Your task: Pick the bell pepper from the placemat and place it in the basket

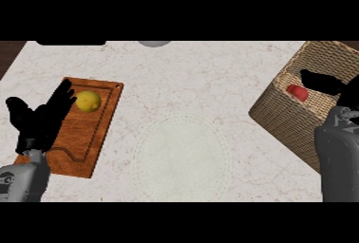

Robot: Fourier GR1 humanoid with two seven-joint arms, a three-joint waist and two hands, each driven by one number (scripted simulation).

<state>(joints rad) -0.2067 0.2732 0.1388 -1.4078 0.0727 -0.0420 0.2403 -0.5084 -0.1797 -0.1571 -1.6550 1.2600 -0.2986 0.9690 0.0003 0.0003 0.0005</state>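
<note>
You see the pale marbled counter top (210,80) evenly and brightly lit, with no glare on it. Shadows are faint: the brown wooden cutting board (88,137) and the white oval placemat (184,152) cast almost none. The inside of the tan woven basket (288,118) looks lighter than its outer wall. The black hands read as flat silhouettes with little shading.

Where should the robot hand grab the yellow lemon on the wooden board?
Probably around its middle, coming straight down from above. The lemon is small and rounded with no handle, and it lies in the open at the top end of the wooden board. The left robot hand rests open right beside it, so it seems the nearer one.
</note>
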